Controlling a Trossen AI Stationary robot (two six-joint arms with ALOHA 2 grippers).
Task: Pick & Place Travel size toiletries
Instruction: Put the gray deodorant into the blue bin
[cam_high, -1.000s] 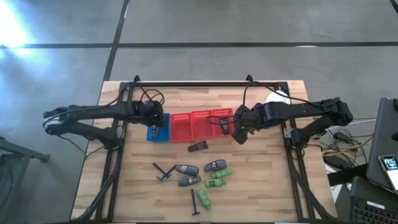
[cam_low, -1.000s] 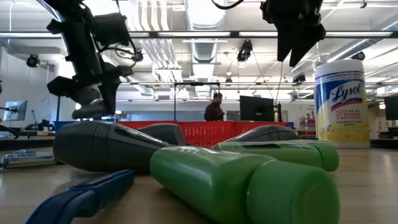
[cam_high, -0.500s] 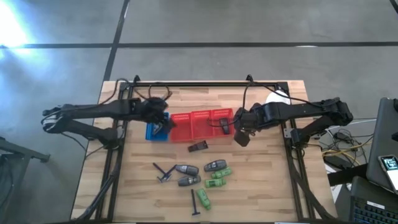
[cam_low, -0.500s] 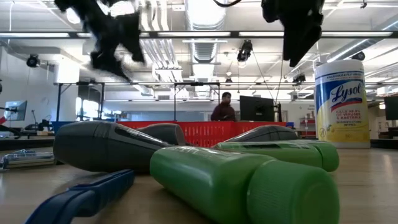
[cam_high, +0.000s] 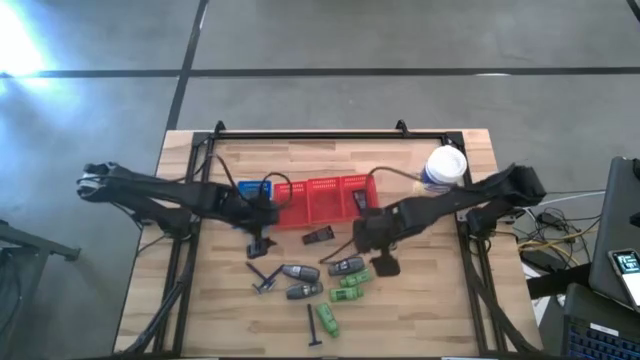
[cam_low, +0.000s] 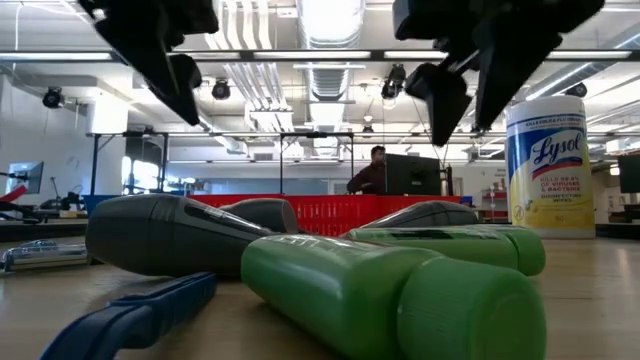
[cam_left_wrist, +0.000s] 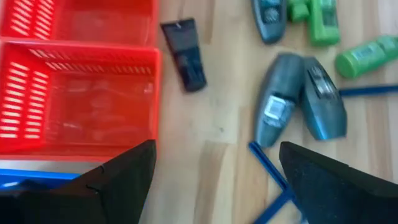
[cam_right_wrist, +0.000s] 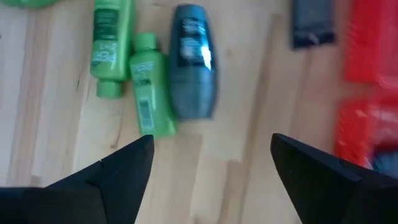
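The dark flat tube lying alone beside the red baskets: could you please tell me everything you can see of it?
The dark flat tube is a small, near-black squeeze tube, apparently soft plastic, with one end crimped and slightly flared. It lies flat and unopened on the wooden table, tilted askew, just in front of the red baskets without touching them. Nothing rests on it, and it sits apart from the grey and green bottles. Neither gripper touches it.

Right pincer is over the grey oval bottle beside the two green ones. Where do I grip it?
Grip the grey oval bottle across its narrow width at mid-body, descending from above. It lies flat, and a green bottle sits tight against one side, so the right pincer, now open, should straddle carefully.
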